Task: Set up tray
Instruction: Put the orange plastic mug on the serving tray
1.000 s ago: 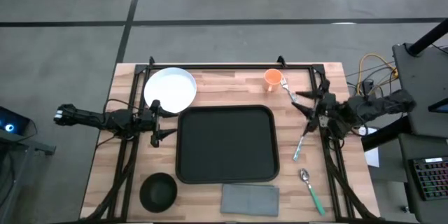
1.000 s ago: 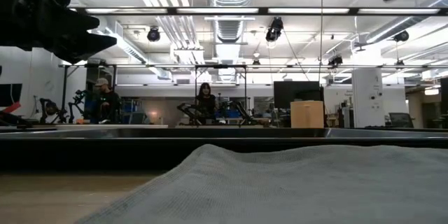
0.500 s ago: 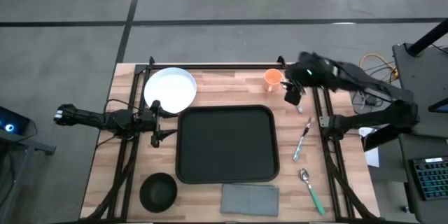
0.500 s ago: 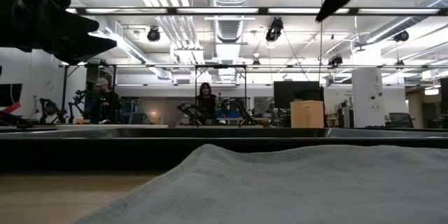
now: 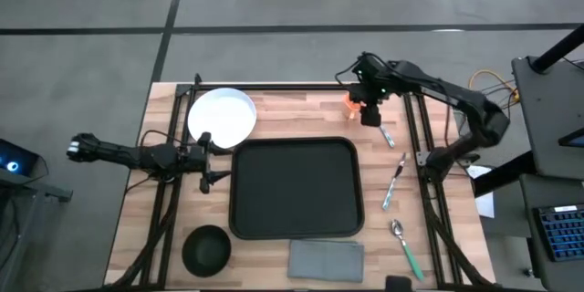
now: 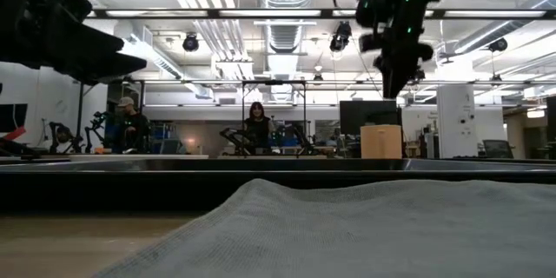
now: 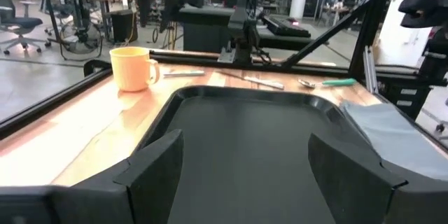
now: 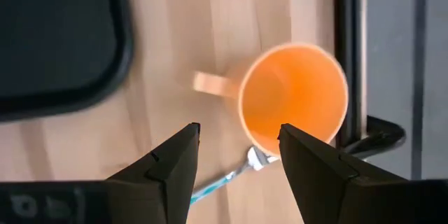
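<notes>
The black tray (image 5: 294,187) lies flat in the middle of the wooden table. My right gripper (image 5: 370,109) hangs open above the orange cup (image 5: 352,101) at the far right, pointing down. In the right wrist view the cup (image 8: 294,98) stands upright on its base just beyond the gripper (image 8: 238,154), its handle (image 8: 213,84) toward the tray corner. My left gripper (image 5: 208,160) waits open and level at the tray's left edge; its wrist view looks across the tray (image 7: 245,133).
A white plate (image 5: 222,116) sits far left and a black bowl (image 5: 206,248) near left. A grey napkin (image 5: 326,259) lies at the near edge. A fork (image 5: 393,182), a spoon (image 5: 404,245) and a third utensil (image 5: 385,133) lie right of the tray.
My right gripper has swung from the table's right edge toward the far edge and left, to above the orange cup. It has tipped from roughly level to pointing down.
</notes>
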`<state>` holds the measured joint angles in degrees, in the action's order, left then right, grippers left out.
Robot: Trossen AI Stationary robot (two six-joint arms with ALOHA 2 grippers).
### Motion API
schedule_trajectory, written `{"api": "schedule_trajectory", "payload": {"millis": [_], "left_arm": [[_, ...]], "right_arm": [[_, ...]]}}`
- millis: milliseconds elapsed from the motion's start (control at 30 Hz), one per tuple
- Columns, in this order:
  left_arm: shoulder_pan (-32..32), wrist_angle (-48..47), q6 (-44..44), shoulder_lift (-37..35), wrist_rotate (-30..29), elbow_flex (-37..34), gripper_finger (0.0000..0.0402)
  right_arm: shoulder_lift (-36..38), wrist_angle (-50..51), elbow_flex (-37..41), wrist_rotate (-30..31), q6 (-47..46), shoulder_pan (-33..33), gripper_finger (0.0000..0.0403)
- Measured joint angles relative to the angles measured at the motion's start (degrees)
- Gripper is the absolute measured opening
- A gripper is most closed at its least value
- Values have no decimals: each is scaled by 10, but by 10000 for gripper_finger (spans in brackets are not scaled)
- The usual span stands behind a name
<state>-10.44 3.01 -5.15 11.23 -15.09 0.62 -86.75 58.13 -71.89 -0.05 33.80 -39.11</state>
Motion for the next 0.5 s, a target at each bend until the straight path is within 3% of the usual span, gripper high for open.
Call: {"api": "schedule_trajectory", "payload": {"millis": [500], "left_arm": [[0,-1,-37,85,0,0,283]], "right_arm": [[-111,-26,3,-21,39,-39,187]]}}
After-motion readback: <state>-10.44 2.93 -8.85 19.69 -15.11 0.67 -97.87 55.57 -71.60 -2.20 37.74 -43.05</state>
